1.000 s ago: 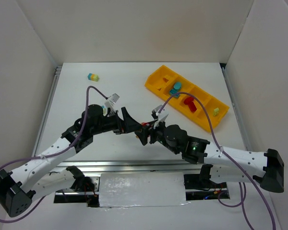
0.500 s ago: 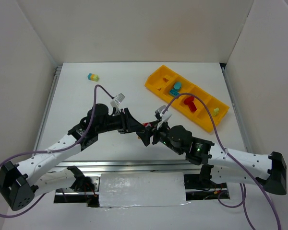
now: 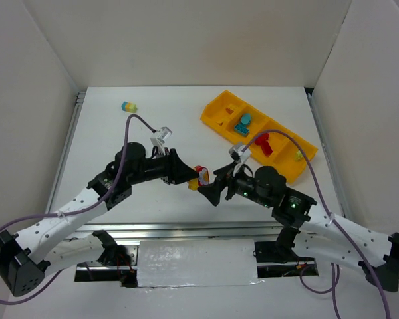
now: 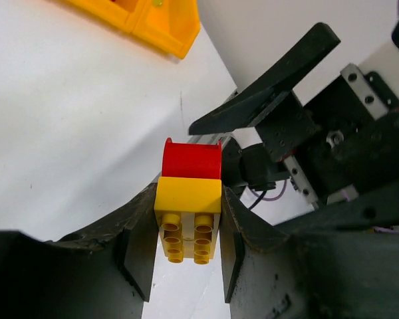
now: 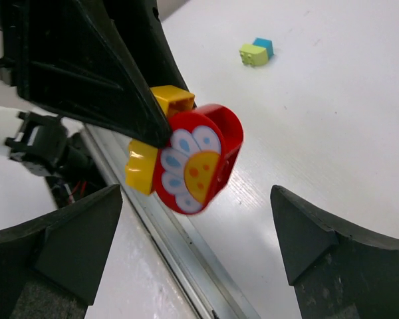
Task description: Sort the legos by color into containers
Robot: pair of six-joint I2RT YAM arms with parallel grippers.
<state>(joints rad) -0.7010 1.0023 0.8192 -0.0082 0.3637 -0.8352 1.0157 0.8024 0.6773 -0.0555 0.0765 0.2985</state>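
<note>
My left gripper (image 4: pixel 186 249) is shut on a two-colour lego clump (image 3: pixel 200 178), gripping its yellow brick (image 4: pixel 186 216); a red piece (image 5: pixel 203 159) with a flower print is stuck on the far end. It hangs above the table at the centre. My right gripper (image 3: pixel 213 191) stands open just right of the clump, its fingers (image 5: pixel 73 239) wide apart and off it. The orange-yellow containers (image 3: pixel 216 114) lie at the back right, holding a teal lego (image 3: pixel 243 121), a red lego (image 3: pixel 263 143) and a pale green lego (image 3: pixel 299 154). Another clump (image 3: pixel 129 106), teal and yellow-green, sits at the back left.
White walls enclose the table on three sides. A metal rail (image 5: pixel 186 266) runs along the near edge below the grippers. Purple cables (image 3: pixel 130 126) loop over both arms.
The left gripper closed on the yellow-and-red clump. The right gripper let go of it, opened wide and drew back to the right.
</note>
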